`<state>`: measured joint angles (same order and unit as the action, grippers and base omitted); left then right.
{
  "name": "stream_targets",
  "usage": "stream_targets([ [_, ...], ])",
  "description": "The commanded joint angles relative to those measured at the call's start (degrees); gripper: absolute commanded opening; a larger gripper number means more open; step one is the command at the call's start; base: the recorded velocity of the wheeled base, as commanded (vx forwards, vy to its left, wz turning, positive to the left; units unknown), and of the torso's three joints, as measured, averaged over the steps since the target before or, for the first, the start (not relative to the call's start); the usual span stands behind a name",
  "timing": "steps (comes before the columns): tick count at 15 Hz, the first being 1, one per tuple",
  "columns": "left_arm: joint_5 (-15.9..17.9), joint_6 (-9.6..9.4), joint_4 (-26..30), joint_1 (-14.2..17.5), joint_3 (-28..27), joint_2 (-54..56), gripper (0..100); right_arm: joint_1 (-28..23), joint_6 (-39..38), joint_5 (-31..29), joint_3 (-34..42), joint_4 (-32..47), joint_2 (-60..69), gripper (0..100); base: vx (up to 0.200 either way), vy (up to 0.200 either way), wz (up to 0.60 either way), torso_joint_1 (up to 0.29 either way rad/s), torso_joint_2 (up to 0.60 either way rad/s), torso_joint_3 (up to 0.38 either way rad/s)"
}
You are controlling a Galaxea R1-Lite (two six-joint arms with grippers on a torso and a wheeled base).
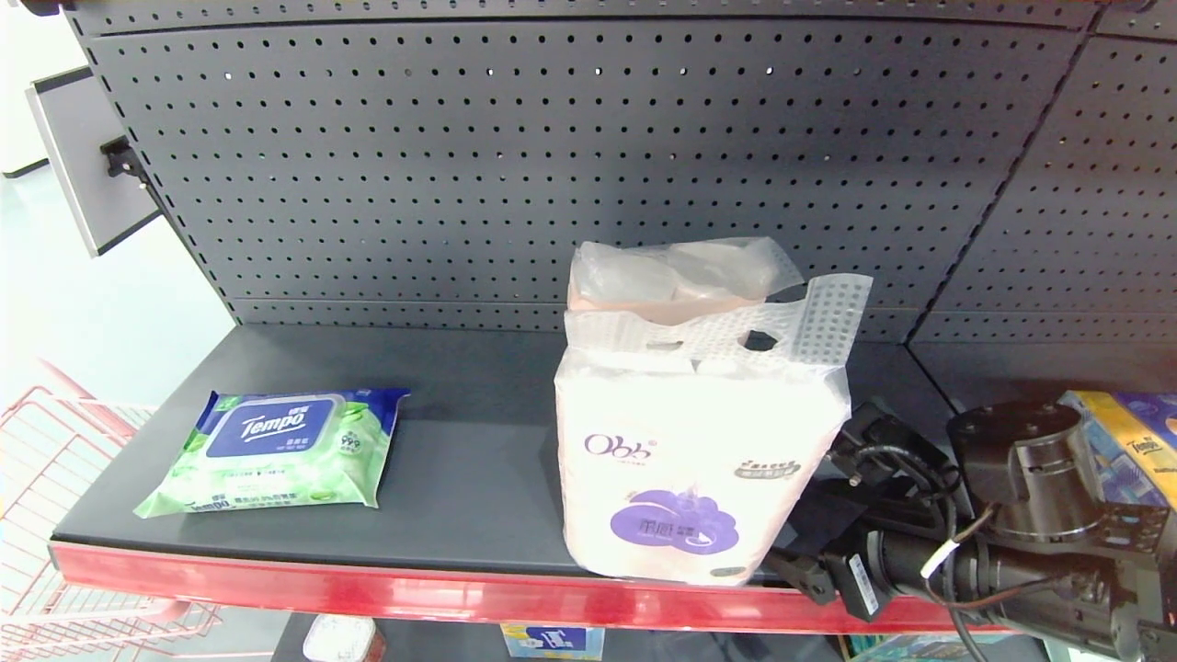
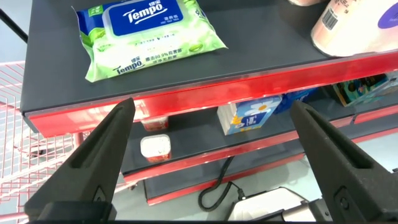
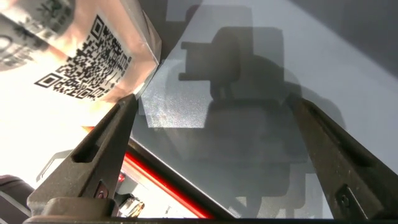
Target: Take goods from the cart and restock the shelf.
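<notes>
Head view: shelf (image 1: 478, 478) has a dark matte steel deck, a glossy red lip (image 1: 368, 584) and a perforated back panel (image 1: 552, 165). The roll pack (image 1: 690, 460), a soft block in thin white film with a punched carry handle, stands upright close to the front edge, label outward as stock should face. The wipes pack (image 1: 276, 450), a flat green pouch with a rigid flap lid, lies well apart towards the pink wire cart (image 1: 55, 478). The right tool (image 1: 818, 501) sits just beside the roll pack, spread and empty. Left wrist view: left tool (image 2: 217, 162) is also wide apart with nothing between its dark wedge-shaped fingers (image 2: 106, 168), held low in front of the lip, judged parked clear of the deck; a small carton (image 2: 249, 115) stands on the shelf below. Right wrist view: the pack's crinkled coded corner lies beside one finger; contact not resolvable. Judgement: pack is placed.
</notes>
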<state>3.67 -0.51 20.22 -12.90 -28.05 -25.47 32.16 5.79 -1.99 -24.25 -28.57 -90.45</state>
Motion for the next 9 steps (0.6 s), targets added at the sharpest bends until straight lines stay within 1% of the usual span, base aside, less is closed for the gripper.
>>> stream_targets([
  [1, 0.0, -0.02, 0.0, 0.0, 0.0, 0.0, 100, -0.8, 0.0, -0.3, 0.7, 0.1, 0.6, 100, 0.000, 0.000, 0.00, 0.000, 0.00, 0.000],
  [2, 0.0, -0.02, 0.0, 0.0, 0.0, 0.0, 100, -1.7, 0.0, -0.5, 0.9, 0.1, 1.2, 100, 0.000, 0.000, 0.00, 0.000, 0.00, 0.000],
  [4, 0.0, -0.02, 0.0, 0.0, 1.1, 0.4, 100, -5.4, 0.0, -0.5, 2.1, 0.1, 4.7, 100, 0.000, 0.000, 0.00, 0.000, 0.00, 0.000],
  [5, 0.0, -0.02, 0.0, 0.0, 1.2, 0.7, 100, -6.4, 0.1, -0.6, 2.6, 0.1, 5.9, 100, 0.000, 0.000, 0.00, 0.000, 0.00, 0.000],
  [7, 0.2, -0.10, 0.0, -0.1, 4.5, 3.8, 100, -10.0, 1.0, -0.6, 4.9, 0.3, 13.7, 100, 0.000, 0.000, 0.00, 0.000, 0.00, 0.000],
  [9, 0.5, -0.02, 0.0, -0.1, 5.5, 6.1, 100, -14.0, 2.3, -0.6, 6.2, 0.3, 21.5, 100, 0.000, 0.000, 0.00, 0.000, 0.00, 0.000],
])
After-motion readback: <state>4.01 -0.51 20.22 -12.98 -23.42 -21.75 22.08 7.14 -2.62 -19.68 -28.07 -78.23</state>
